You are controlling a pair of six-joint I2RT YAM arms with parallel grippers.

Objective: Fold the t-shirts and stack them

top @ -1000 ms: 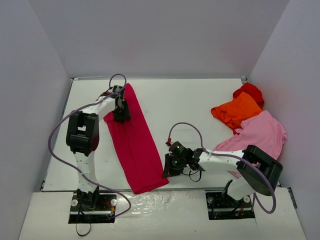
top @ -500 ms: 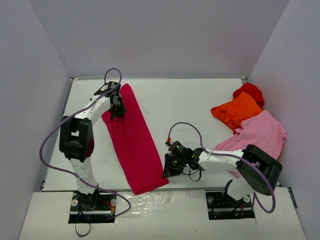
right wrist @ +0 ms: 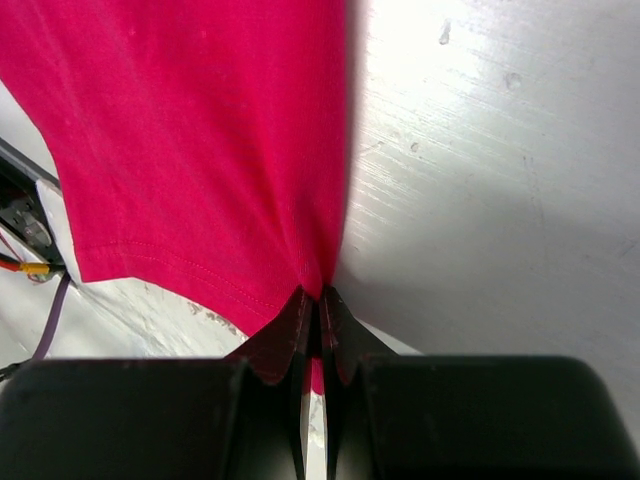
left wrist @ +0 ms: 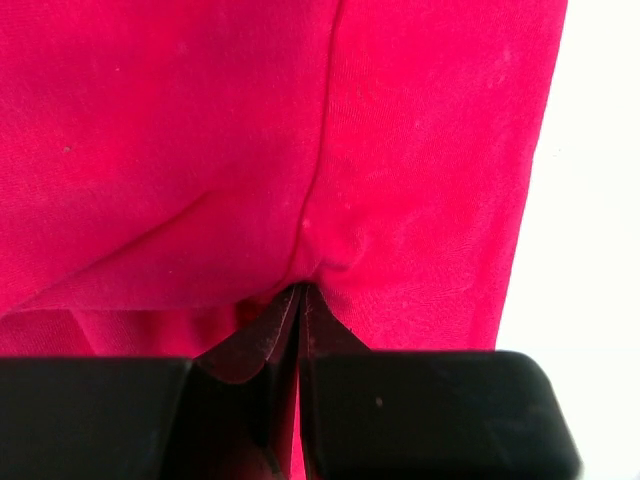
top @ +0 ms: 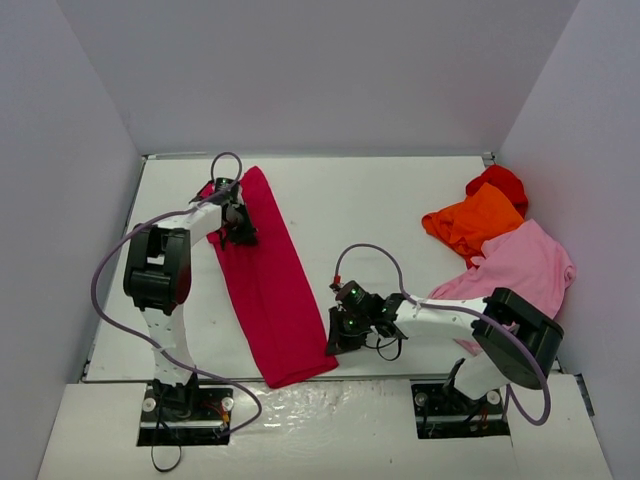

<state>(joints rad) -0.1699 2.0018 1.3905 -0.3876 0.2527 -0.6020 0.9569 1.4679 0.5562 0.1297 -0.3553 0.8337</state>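
L gripper [top: 238, 228] & R gripper [top: 338, 336] clamped on crimson shirt [top: 270, 290], far-left edge & near-right corner; next prob. lift tog., fold over.

On the table [top: 370, 200], the folded shirt [top: 270, 285] lies left, the shirt heap [top: 500, 245] at the right edge.

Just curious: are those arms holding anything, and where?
Both pinch the crimson t-shirt: left end effector near its far end, right end effector at its near right edge.
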